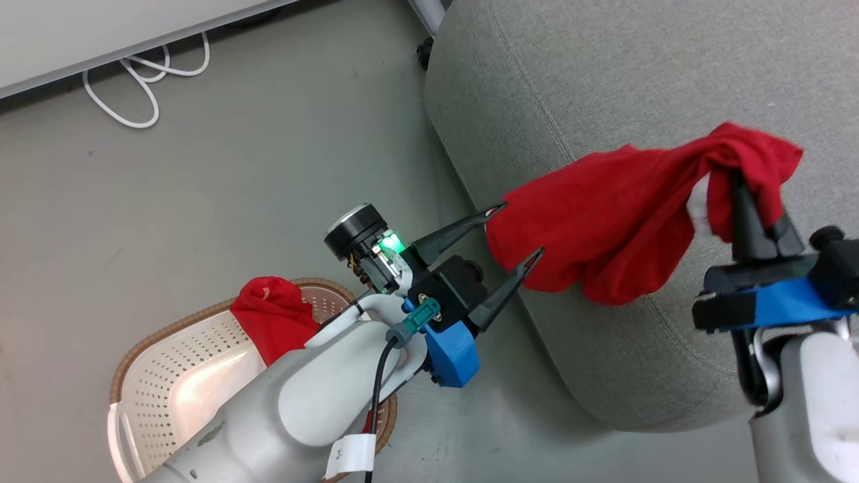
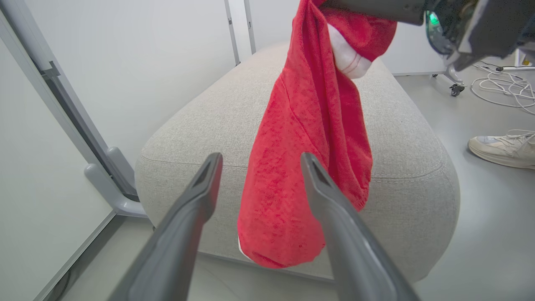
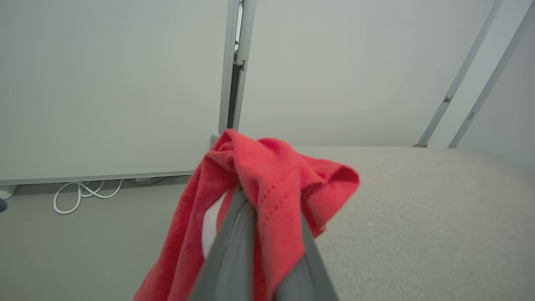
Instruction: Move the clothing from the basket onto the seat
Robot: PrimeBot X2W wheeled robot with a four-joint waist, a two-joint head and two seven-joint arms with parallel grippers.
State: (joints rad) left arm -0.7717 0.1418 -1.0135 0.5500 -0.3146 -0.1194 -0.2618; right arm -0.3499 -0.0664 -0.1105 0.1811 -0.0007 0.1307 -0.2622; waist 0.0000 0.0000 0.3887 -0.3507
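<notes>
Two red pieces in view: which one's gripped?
The red garment hanging at the seat, pinched by the right gripper; the other red piece lies in the basket, ungripped.

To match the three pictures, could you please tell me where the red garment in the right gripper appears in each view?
Head view: the red garment, right of centre, hangs from the right gripper.
Left wrist view: red garment at centre, hanging down from the top edge.
Right wrist view: red garment at lower centre, bunched over the fingers.
Shared landmark: the grey seat behind it.
</notes>
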